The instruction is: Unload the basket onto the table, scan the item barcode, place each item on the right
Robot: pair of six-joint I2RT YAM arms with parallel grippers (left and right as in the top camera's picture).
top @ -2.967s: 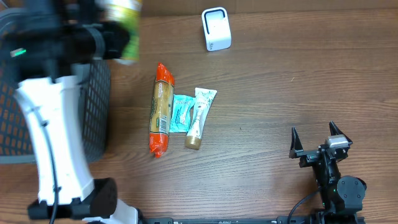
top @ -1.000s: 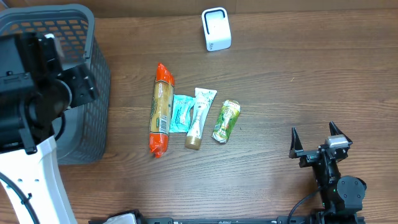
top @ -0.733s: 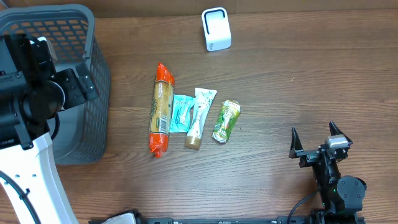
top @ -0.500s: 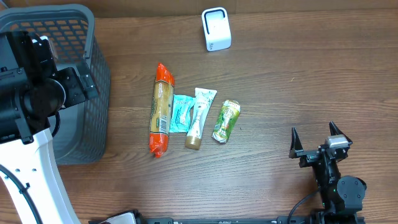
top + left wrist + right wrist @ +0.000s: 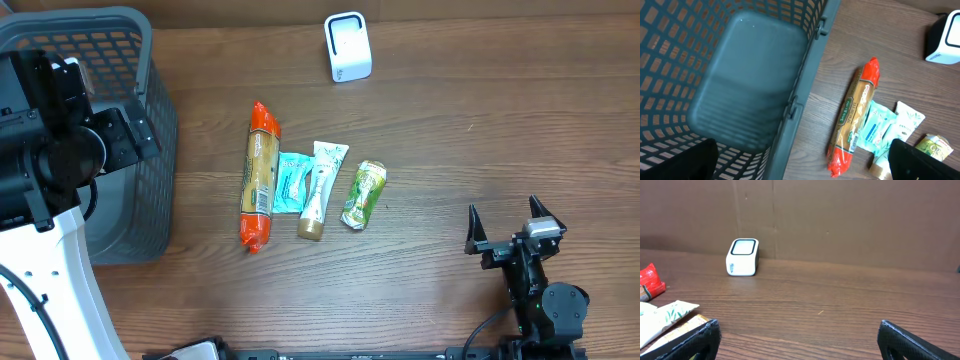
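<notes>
Left tool (image 5: 805, 161) released and empty over basket (image 5: 740, 100); green can (image 5: 363, 194) now lies on counter (image 5: 480, 120) beside white tube (image 5: 322, 180). Basket looks empty, so possibly last item scanned

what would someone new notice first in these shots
The large grey plastic mesh basket at the far left, with the bulky white-and-black left arm over it, dominates. In the middle of the brown wooden table four items lie side by side: a long orange-ended sausage pack, a teal sachet, a white tube and a green packet. A small white box scanner stands alone beyond them.
</notes>
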